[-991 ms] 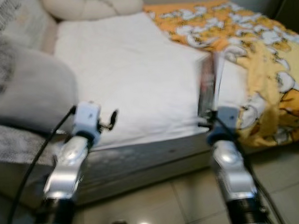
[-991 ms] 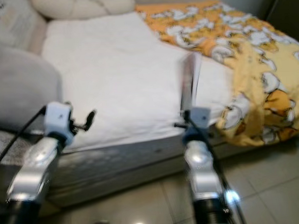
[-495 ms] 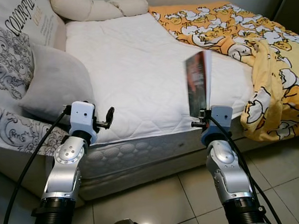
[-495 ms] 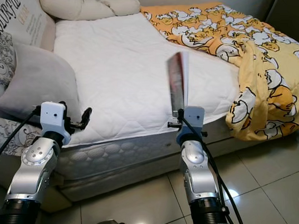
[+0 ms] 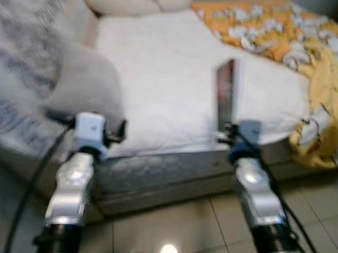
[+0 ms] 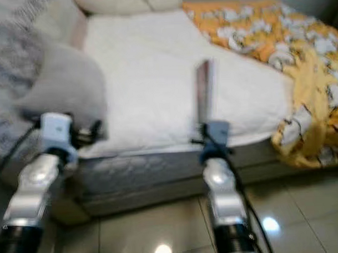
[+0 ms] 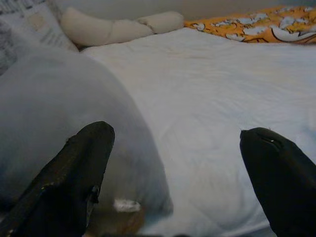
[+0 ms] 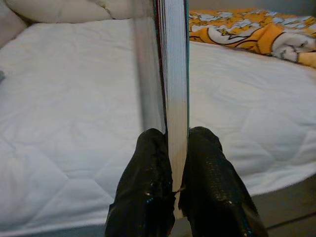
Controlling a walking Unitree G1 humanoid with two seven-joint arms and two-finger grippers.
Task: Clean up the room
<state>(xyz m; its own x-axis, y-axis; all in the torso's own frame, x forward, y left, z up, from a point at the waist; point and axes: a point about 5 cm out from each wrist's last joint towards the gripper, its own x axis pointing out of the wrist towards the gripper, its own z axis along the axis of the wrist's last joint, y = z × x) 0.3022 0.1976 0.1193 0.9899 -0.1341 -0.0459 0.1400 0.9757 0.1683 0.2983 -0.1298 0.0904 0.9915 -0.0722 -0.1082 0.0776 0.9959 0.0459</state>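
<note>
A thin book [image 5: 225, 95] with a dark red cover stands upright on edge, held at the foot edge of the bed. My right gripper [image 8: 174, 143] is shut on the book [image 8: 174, 64], its page edges running up between the two black fingers [image 8: 148, 173]. My left gripper [image 7: 182, 163] is open with nothing between its fingers, held in front of the grey pillow [image 7: 59, 128] at the bed's left corner. In the head views the left gripper [image 5: 120, 131] sits just before the mattress edge.
The bed has a white quilted sheet [image 5: 161, 71], cream bolster pillows [image 5: 137, 2] at the head, patterned cushions [image 5: 22, 59] on the left and a yellow-orange printed duvet [image 5: 299, 50] bunched on the right. Tiled floor [image 5: 178, 226] lies below me.
The head views have shifted and blurred, so the camera moved; the bed now sits slightly further right in view. Both arms have moved too and the right gripper still holds the book.
</note>
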